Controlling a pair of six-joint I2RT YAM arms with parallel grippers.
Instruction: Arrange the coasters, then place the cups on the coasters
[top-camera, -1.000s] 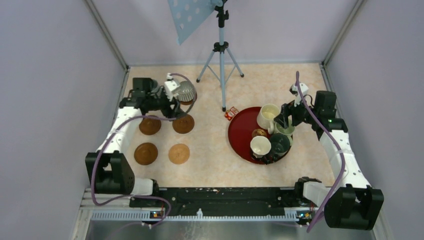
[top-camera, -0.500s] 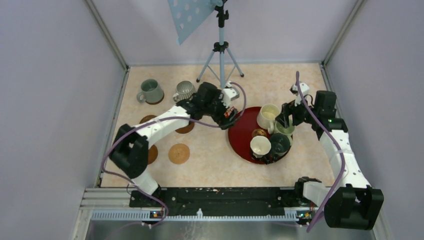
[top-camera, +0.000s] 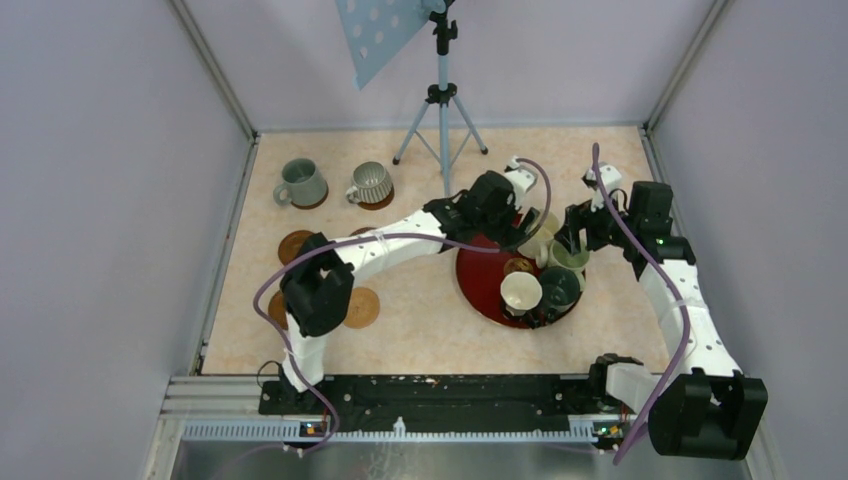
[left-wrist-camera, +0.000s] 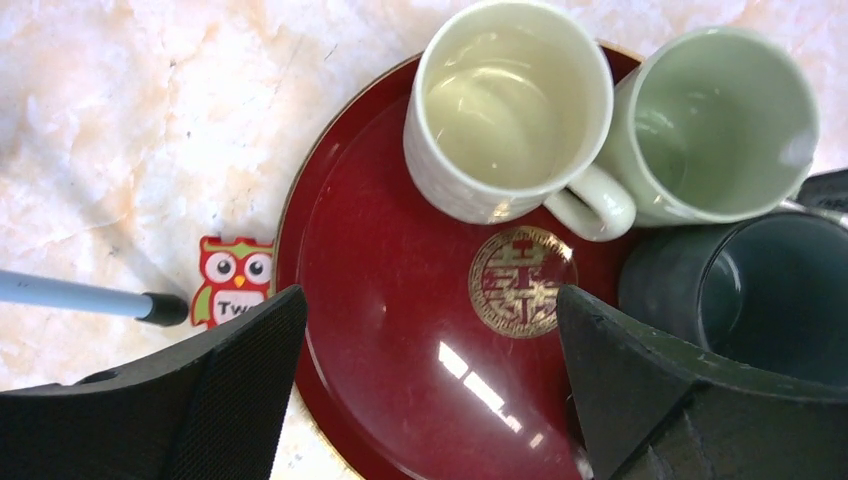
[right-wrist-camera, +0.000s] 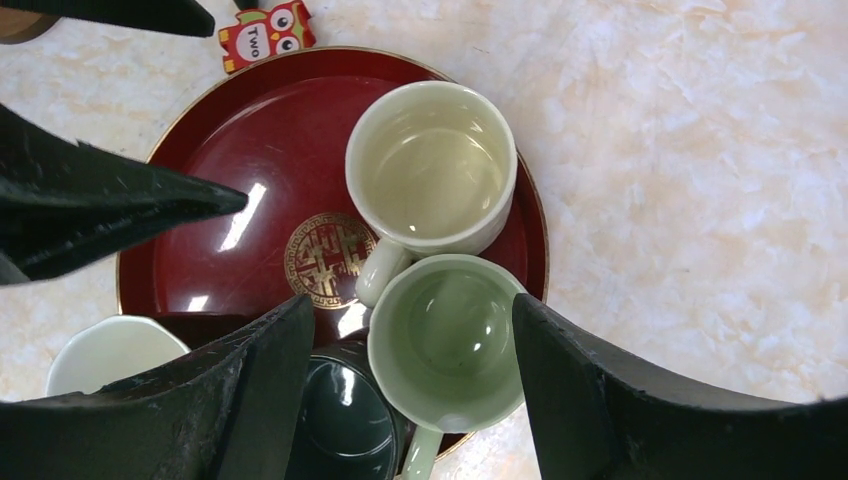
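While all six cups stand upright with mouths up, their handles point different ways. At the far left of the table (top-camera: 420, 310), the grey-green cup (top-camera: 300, 183) and the ribbed grey cup (top-camera: 370, 183) each sit on one of the coasters (top-camera: 293, 243), both handles pointing left. I can make out four more coasters lying flat nearer me, partly hidden under the left arm (top-camera: 390, 245).

On the red tray (left-wrist-camera: 390, 300) stand the cream cup (left-wrist-camera: 510, 105), the pale green cup (left-wrist-camera: 720, 120), the dark teal cup (left-wrist-camera: 760, 290) and the white cup (top-camera: 521, 292). The cream cup's handle points at the pale green cup, just beside the tray's gold emblem. The pale green cup's handle points outward over the tray's rim.

The left arm stretches from its near-left base diagonally across to the tray. The left gripper (left-wrist-camera: 425, 310) hangs over the tray's bare middle, jaws spread wide, holding nothing. The right arm (top-camera: 680, 300) bends up from the near right. The right gripper (right-wrist-camera: 412, 305) points down above the pale green cup with its jaws parted either side of it. I see a gap at one finger and cannot tell whether the other touches.
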